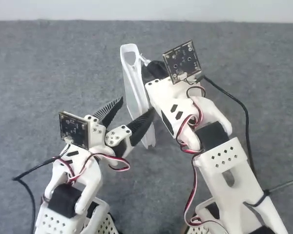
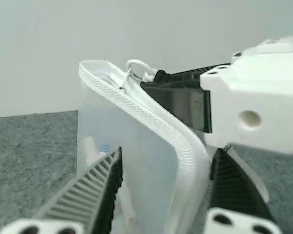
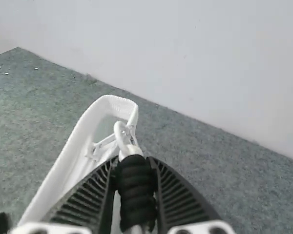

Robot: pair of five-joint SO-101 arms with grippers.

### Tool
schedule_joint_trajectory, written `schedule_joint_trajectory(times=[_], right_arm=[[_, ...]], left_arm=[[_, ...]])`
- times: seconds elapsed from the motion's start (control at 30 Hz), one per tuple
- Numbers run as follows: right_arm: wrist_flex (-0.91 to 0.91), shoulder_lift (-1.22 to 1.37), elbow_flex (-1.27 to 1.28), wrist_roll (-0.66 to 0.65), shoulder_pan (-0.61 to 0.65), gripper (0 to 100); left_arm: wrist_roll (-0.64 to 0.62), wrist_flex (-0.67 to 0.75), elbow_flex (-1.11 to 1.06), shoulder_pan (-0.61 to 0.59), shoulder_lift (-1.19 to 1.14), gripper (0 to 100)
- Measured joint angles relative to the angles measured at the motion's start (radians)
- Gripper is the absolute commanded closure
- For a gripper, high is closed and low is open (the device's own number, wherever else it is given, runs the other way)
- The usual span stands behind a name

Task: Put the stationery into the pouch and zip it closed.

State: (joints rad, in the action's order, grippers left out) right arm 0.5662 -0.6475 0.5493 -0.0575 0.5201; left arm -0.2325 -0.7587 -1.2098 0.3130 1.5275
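Note:
A white see-through pouch stands upright above the grey table, with the two arms on either side of it. My left gripper is closing around the pouch's lower body, one ribbed black finger on each side. My right gripper is higher up, shut on the zipper pull's black tab close to the pouch's top end. The pull's white ring sticks out just past its fingertips. Faint shapes, one bluish, show through the pouch wall. The top end gapes slightly.
Grey carpet-like table surface stretches around both arms, and a pale wall rises behind it. Cables trail from the right arm over the table.

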Motion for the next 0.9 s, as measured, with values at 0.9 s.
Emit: schedule_joint_trajectory(times=[0.9], right_arm=[[0.150, -0.112, 0.002, -0.041, 0.026, 99.3]], left_arm=[[0.109, 0.087, -0.058, -0.046, -0.003, 99]])
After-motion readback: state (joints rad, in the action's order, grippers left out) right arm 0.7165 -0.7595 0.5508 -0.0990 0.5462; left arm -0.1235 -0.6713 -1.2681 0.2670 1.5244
